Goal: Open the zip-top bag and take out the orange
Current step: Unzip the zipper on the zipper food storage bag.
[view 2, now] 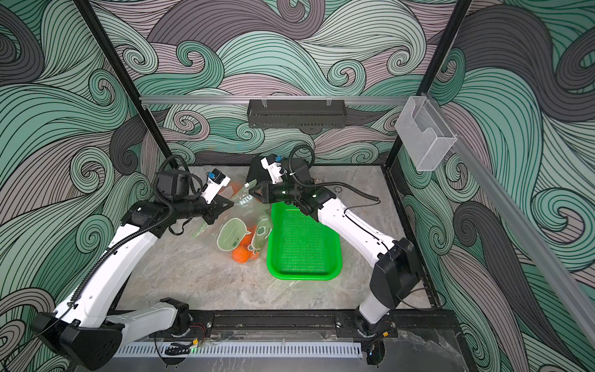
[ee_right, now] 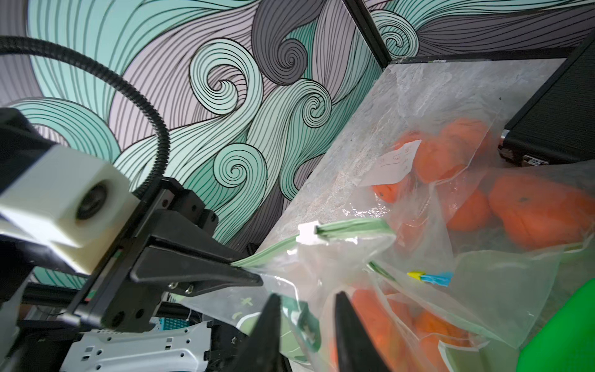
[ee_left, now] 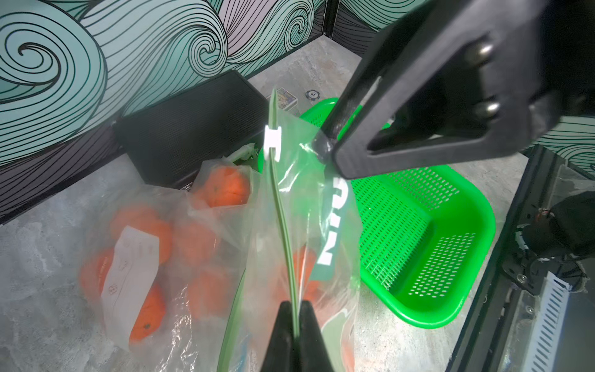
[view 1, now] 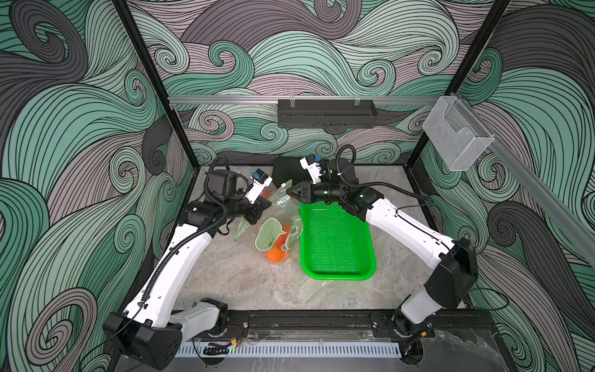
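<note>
Left wrist view: left tool (ee_left: 296, 306) clamps the seal (ee_left: 283, 222) of the zip-top bag (ee_left: 309, 183); slider (ee_left: 272, 141) lies farther along it, beside the parted right tool (ee_left: 326, 151).

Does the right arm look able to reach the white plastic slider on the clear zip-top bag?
Probably yes: its open end effector sits near the white plastic slider, only loose bag film between.

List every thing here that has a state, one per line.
left gripper, shut on the zip strip
right gripper, open, tips at the bag film
zip-top bag, top held up, bottom resting on the table
slider, partway along the strip
orange, inside the zip-top bag
green basket, nothing visible in it
clear bag of oranges, lying on the table
</note>
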Robot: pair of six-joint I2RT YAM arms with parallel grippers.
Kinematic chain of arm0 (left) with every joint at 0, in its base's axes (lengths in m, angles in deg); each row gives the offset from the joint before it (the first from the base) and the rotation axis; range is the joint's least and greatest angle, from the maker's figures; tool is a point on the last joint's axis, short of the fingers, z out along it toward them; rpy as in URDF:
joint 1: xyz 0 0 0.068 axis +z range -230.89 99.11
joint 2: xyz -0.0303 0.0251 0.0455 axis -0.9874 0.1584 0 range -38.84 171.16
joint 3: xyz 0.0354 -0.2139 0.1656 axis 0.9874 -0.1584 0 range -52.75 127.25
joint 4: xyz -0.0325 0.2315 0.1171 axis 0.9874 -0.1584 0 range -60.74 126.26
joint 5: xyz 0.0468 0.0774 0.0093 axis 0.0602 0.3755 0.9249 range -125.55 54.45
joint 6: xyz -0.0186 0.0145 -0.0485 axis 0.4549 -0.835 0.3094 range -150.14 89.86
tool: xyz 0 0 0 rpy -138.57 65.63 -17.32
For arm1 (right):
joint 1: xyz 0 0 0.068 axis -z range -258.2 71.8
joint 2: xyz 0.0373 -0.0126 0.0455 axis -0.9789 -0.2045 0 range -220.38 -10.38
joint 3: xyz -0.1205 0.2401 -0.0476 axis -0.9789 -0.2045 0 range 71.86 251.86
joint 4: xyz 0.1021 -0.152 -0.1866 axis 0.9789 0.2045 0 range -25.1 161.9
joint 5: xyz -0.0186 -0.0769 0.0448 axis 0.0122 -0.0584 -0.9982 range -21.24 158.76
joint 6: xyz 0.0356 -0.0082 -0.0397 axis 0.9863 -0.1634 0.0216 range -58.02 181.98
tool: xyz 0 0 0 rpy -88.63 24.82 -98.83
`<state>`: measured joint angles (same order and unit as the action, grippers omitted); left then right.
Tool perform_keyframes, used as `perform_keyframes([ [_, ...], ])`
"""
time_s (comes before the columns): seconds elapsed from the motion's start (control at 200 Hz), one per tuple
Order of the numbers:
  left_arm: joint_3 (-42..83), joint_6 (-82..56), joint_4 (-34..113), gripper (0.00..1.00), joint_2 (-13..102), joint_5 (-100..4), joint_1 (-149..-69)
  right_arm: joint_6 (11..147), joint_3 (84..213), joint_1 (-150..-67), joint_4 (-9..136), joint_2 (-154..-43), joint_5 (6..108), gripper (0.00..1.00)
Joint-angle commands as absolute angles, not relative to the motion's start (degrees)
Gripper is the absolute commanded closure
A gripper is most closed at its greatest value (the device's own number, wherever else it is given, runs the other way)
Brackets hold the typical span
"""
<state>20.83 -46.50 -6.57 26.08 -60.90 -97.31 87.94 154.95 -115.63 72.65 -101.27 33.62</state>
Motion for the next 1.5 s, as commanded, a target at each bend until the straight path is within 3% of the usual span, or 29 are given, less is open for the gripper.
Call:
perform_keyframes([
  [0.0,19.89,-49.64,-6.19,1.00,21.89,-64.02,-97.61,72.20,152.77,-113.40,70.69,-95.49,27.33,0.34],
  [0.125,15.51,-58.34,-6.10,1.00,16.66,-72.89,-97.85,50.58,146.16,-113.19,70.64,-89.68,26.56,0.10],
  [0.215,13.90,-66.36,-9.60,1.00,13.29,-77.65,-97.94,39.68,143.73,-113.11,71.51,-87.13,22.77,0.05],
  [0.32,12.09,-71.96,-11.76,1.00,9.77,-80.39,-98.20,40.33,145.63,-113.14,70.24,-87.87,20.23,0.05],
  [0.41,10.59,-72.18,-10.85,1.00,7.85,-80.75,-98.22,41.07,148.31,-113.57,71.62,-89.84,14.20,0.08],
  [0.5,10.51,-73.04,-11.93,1.00,7.74,-81.56,-98.30,40.01,148.71,-114.53,70.89,-90.75,15.10,0.12],
  [0.64,10.53,-73.67,-12.25,1.00,7.87,-81.66,-98.73,38.39,151.01,-114.85,74.04,-93.16,11.05,0.28],
  [0.876,10.88,-74.46,-13.22,1.00,8.71,-81.39,-99.17,33.94,152.35,-116.45,77.55,-95.43,9.77,0.40],
  [1.301,11.15,-75.40,-14.61,1.00,8.87,-80.48,-100.00,28.63,157.94,-117.15,85.19,-100.86,11.81,0.47],
  [1.491,11.06,-75.35,-14.78,1.00,8.87,-79.55,-100.39,27.10,157.26,-117.05,86.76,-100.03,11.45,0.76],
])
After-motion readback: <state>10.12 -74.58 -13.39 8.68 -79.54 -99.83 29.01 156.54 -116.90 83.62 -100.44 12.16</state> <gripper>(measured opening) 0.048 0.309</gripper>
